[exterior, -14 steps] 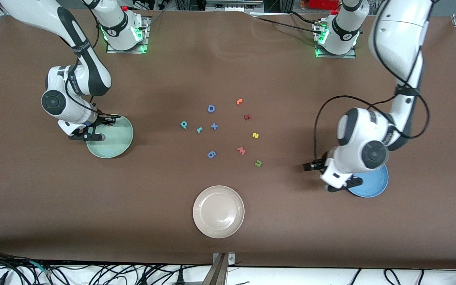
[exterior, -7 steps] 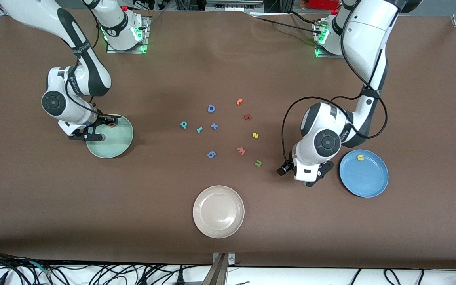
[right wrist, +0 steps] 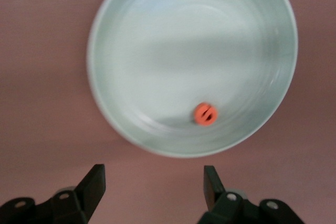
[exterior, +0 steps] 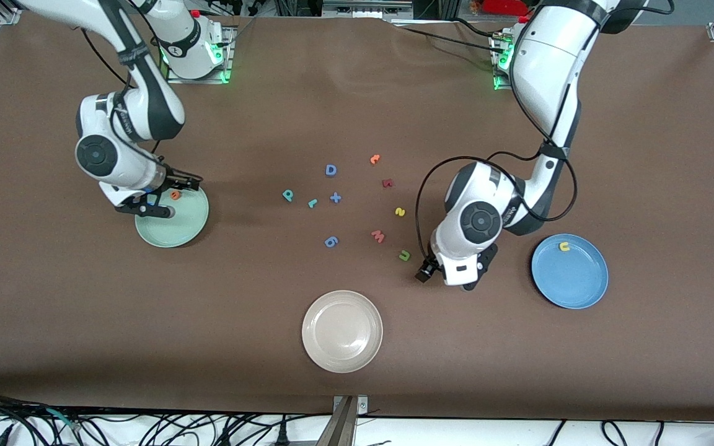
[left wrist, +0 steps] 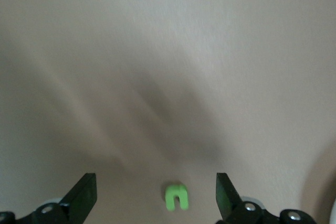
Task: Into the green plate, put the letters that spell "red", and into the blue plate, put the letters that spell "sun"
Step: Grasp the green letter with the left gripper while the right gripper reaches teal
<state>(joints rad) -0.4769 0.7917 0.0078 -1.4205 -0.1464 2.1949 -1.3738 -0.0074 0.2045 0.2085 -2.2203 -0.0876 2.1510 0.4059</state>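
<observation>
1. The right gripper (exterior: 157, 201) hangs over the green plate (exterior: 186, 226), at the rim toward the robots' bases. In the right wrist view its fingers (right wrist: 94, 184) stand wide apart with nothing between them.
2. The orange "e" (exterior: 175, 195) lies in the green plate, near that same rim and free of the fingers.
3. The left gripper (exterior: 456, 272) is over bare table between the olive-green arch (exterior: 404, 255) and the blue plate (exterior: 571, 282). Its fingers (left wrist: 84, 195) are spread wide and empty, with the olive-green arch lying on the table between them in the left wrist view.
4. The yellow arch (exterior: 564, 246) lies in the blue plate, by the rim nearest the bases.
5. The yellow "s" (exterior: 400, 212) sits on the table, farther from the front camera than the olive-green arch.
6. The teal "p" shape (exterior: 287, 195) and the small teal "r" (exterior: 312, 202) lie side by side mid-table, toward the right arm's end of the letter cluster.
7. Other pieces lie there too: blue D (exterior: 330, 170), blue plus (exterior: 335, 197), pink W (exterior: 378, 235) and dark red letter (exterior: 387, 183).
8. The beige plate (exterior: 342, 331) sits nearest the front camera.
</observation>
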